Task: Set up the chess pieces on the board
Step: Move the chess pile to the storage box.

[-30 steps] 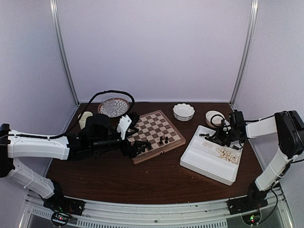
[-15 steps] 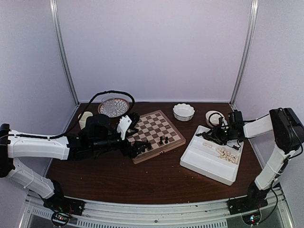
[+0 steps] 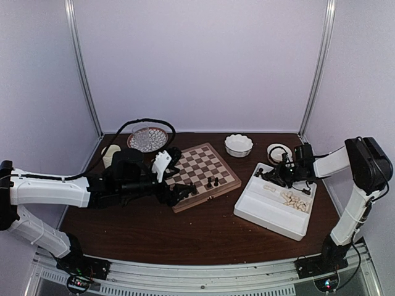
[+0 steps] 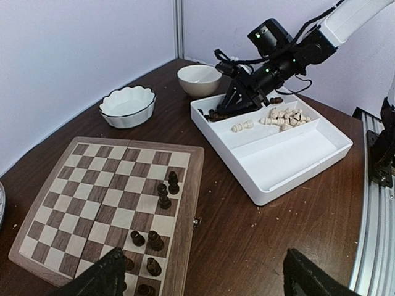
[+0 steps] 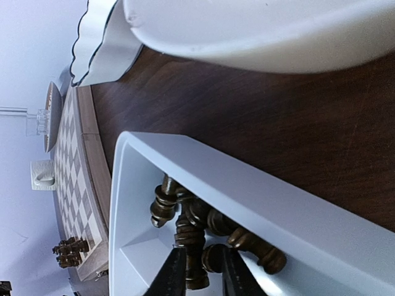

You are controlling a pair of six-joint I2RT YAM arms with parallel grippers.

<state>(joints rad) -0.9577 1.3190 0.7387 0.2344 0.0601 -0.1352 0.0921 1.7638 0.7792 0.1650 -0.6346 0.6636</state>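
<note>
- The chess pieces [image 4: 164,196], small turned wooden figures in dark brown and pale cream, were split between two places: a few dark ones stood on the board, and the rest lay in a tray.
- The board [image 4: 92,197], a square wooden case of cream and brown checks with a light border, sat on the dark brown table [image 3: 203,234]. Its dark pieces stood in two small groups toward the edge nearest the left arm.
- The white rectangular divided tray [image 4: 290,154] lay to the board's right, apart from it.
- Its far narrow compartment held a heap of dark pieces. The next compartment held a pile of cream ones, with one more lying a little apart.
- A white scalloped bowl [image 4: 128,106] and a plain round cream bowl [image 4: 199,79] stood beyond the board and tray.
- A patterned glass dish [image 3: 147,139] sat at the far left.
- The right gripper [image 5: 199,276] reached into the dark-piece compartment, its fingertips close together on either side of one dark piece. Whether they pinched it I could not tell.
- The left gripper [image 4: 207,280] hung over the board's near edge, fingers spread wide.
</note>
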